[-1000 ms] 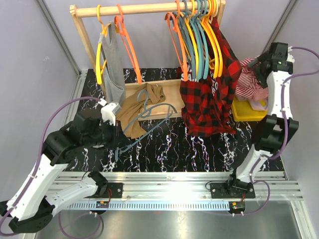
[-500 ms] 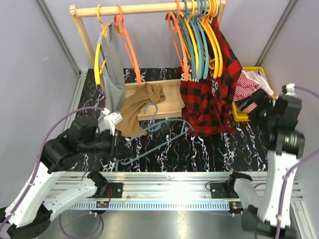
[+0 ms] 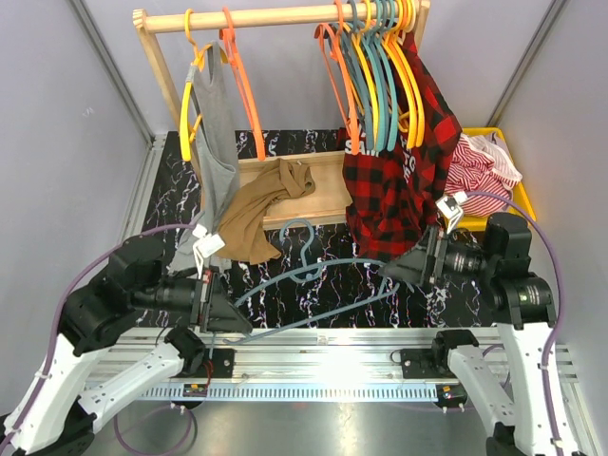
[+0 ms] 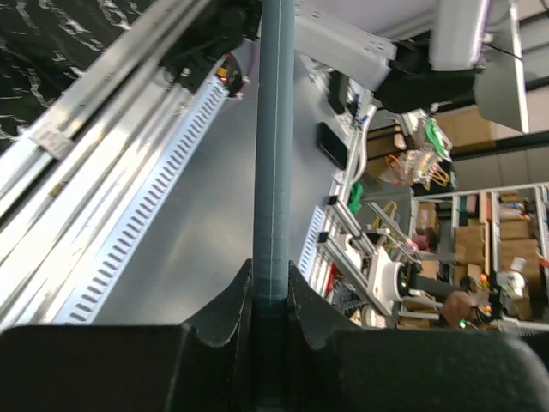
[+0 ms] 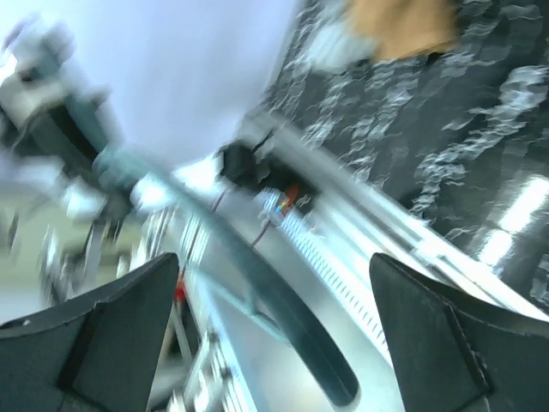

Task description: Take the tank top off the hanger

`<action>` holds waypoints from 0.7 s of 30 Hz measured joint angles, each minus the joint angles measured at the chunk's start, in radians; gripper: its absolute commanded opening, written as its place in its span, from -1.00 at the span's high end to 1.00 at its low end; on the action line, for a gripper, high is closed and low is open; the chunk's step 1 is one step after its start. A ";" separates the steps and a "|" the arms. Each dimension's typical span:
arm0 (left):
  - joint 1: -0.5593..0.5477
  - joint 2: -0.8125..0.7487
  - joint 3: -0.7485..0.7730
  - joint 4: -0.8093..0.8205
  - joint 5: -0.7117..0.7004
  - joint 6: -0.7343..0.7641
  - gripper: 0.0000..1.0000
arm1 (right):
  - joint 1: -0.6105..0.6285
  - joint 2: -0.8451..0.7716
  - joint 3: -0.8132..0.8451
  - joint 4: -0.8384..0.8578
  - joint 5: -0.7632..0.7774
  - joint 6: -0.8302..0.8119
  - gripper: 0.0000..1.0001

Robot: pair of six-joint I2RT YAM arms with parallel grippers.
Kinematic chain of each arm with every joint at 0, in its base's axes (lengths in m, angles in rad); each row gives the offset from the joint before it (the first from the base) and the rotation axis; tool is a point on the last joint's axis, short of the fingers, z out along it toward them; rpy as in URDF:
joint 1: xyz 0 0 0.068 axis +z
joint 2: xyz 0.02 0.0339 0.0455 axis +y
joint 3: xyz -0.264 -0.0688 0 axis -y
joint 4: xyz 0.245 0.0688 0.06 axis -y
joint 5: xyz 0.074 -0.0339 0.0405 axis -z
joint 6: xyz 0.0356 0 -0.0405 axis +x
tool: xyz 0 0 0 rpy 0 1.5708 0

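Note:
A blue-grey hanger (image 3: pixel 313 275) hangs bare over the table. My left gripper (image 3: pixel 223 313) is shut on its left end; in the left wrist view the hanger bar (image 4: pixel 274 172) runs up from between the closed fingers of the left gripper (image 4: pixel 273 292). A tan tank top (image 3: pixel 261 209) lies crumpled on the rack's wooden base (image 3: pixel 323 185), apart from the hanger. My right gripper (image 3: pixel 404 266) is open at the hanger's right end. The right wrist view is blurred: the hanger's end (image 5: pixel 292 335) lies between the spread fingers of the right gripper (image 5: pixel 273 257), and the tan tank top (image 5: pixel 399 26) is at the top.
A wooden clothes rack (image 3: pixel 275 16) stands at the back. It holds a grey tank top (image 3: pixel 217 123) on a yellow hanger, several empty hangers and a red plaid shirt (image 3: pixel 399 190). A yellow bin (image 3: pixel 522 195) with striped clothes sits at the right.
My left gripper pulled the hanger toward the near edge, and it was already free of the tan tank top. My right arm swung down from the yellow bin to the hanger's right end.

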 measured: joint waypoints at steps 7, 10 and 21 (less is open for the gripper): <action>0.000 -0.059 -0.033 0.021 0.065 -0.043 1.00 | 0.156 -0.012 0.031 0.090 -0.253 -0.021 -0.51; 0.000 -0.076 -0.033 0.024 0.080 -0.046 1.00 | 0.211 -0.003 0.033 0.100 -0.312 -0.030 0.66; -0.001 -0.048 0.045 -0.105 -0.151 0.002 -0.98 | 0.278 0.023 0.113 -0.010 -0.319 -0.068 1.00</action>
